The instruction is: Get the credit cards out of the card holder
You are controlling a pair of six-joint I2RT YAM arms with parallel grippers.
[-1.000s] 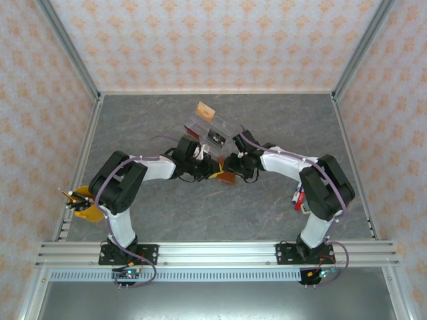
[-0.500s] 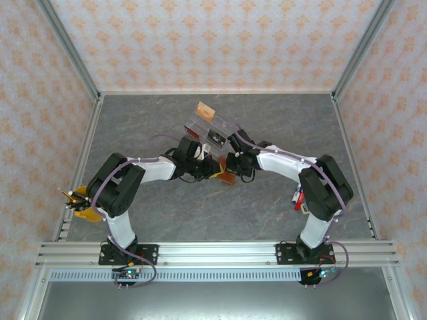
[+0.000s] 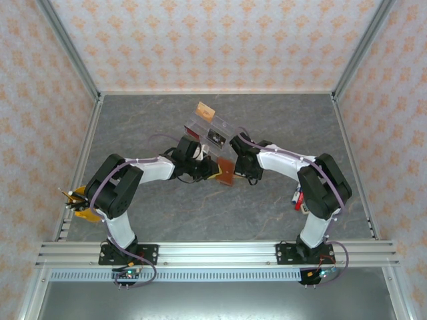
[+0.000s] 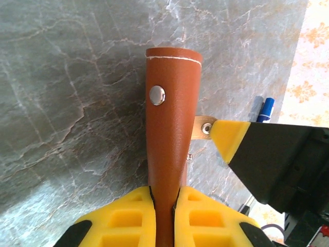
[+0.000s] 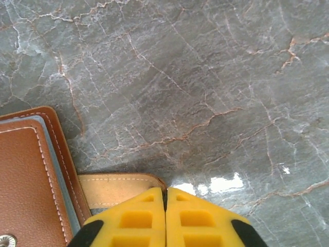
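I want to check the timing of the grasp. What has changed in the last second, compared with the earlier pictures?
The right gripper closed on the strap of the card holder. The left gripper stays clamped on the card holder, and the tan-orange card behind lies as before.

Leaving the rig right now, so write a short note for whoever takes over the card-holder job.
Left gripper: shut on the card holder, gripping one end.
Right gripper: shut on the holder's closure strap.
Cards: a tan-orange card and a dark card sit on a clear stand beyond the grippers, apparently already out.
Left to do: the holder looks folded, so open it and pull out any cards inside. Whether any are in there cannot be told.
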